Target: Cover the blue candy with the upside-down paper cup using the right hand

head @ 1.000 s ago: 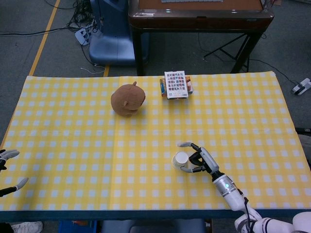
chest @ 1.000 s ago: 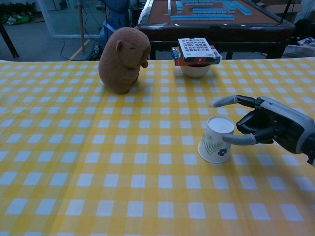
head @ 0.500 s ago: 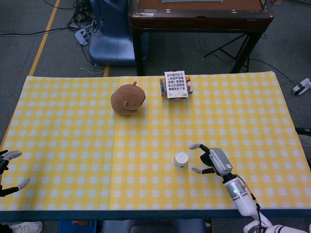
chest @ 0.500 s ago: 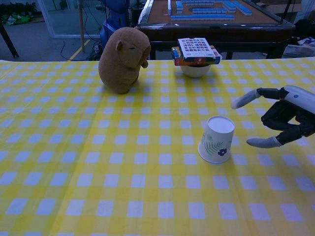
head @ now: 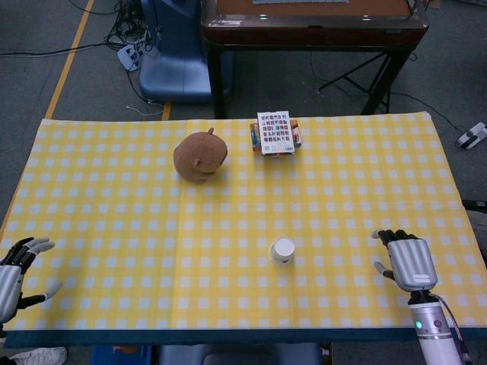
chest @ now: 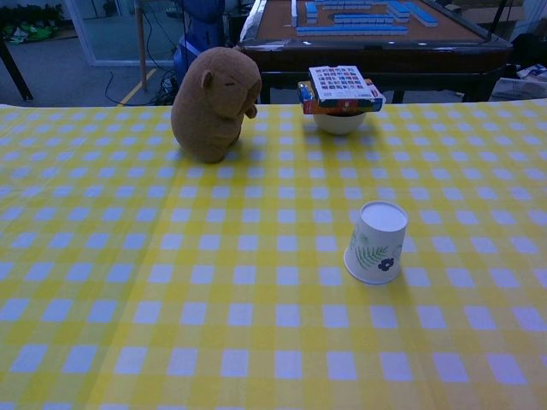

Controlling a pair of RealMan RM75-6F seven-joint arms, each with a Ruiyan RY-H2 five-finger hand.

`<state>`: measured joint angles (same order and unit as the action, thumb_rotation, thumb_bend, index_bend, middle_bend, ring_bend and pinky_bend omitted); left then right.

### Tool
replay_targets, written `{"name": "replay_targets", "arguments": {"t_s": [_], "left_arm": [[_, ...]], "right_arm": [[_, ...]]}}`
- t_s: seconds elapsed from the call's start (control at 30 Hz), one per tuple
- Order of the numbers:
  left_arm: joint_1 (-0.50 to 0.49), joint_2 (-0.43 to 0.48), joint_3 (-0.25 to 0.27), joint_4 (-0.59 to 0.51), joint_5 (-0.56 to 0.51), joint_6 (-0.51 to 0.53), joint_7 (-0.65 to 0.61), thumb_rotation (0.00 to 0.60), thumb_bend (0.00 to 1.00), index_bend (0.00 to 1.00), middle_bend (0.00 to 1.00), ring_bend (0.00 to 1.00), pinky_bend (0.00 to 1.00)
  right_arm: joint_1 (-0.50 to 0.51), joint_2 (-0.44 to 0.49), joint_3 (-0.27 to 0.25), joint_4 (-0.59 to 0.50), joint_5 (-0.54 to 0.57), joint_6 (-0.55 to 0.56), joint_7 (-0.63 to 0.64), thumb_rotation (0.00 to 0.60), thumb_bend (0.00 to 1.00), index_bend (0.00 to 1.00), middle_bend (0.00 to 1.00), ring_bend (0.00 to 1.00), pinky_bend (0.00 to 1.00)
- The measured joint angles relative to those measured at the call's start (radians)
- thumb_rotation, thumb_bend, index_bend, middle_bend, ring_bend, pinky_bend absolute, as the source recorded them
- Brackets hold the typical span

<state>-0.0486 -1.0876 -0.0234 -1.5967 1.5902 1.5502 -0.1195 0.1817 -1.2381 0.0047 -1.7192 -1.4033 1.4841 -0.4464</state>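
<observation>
Your white paper cup with a leaf print stands upside down on the yellow-and-white checked tablecloth, rim flat against the cloth, and no blue candy shows anywhere, so it is presumably under the cup; you cannot confirm that from either view. Taking the cup as your landmark, your right hand sits well apart to its right, near the front edge of the cloth, fingers apart and holding nothing; the chest view does not show it at all. Your left hand is far to the cup's left at the cloth's front corner, also spread and empty. Behind the cup and to its left sits the brown plush animal, and directly behind it a small white bowl carries a colourful flat box. Judging by this layout, the covering step looks finished and you are in the retreat. The next move calls only for keeping the right hand clear of the cup so it is not nudged off its spot.
</observation>
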Motion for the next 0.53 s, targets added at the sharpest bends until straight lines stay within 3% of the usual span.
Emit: {"name": "replay_targets", "arguments": {"t_s": [0.23, 0.53], "left_arm": [[-0.018, -0.031, 0.027, 0.012, 0.046, -0.022, 0.048, 0.6, 0.05, 0.33, 0.25, 0.17, 0.44], [-0.021, -0.045, 0.013, 0.019, 0.013, -0.022, 0.057, 0.6, 0.05, 0.33, 0.25, 0.17, 0.44]], "right_arm": [[-0.056, 0.033, -0.008, 0.009, 0.004, 0.048, 0.063, 0.6, 0.0, 0.38, 0.46, 0.4, 0.57], [-0.086, 0.058, -0.001, 0.06, -0.011, 0.049, 0.176, 0.6, 0.0, 0.38, 0.46, 0.39, 0.57]]}}
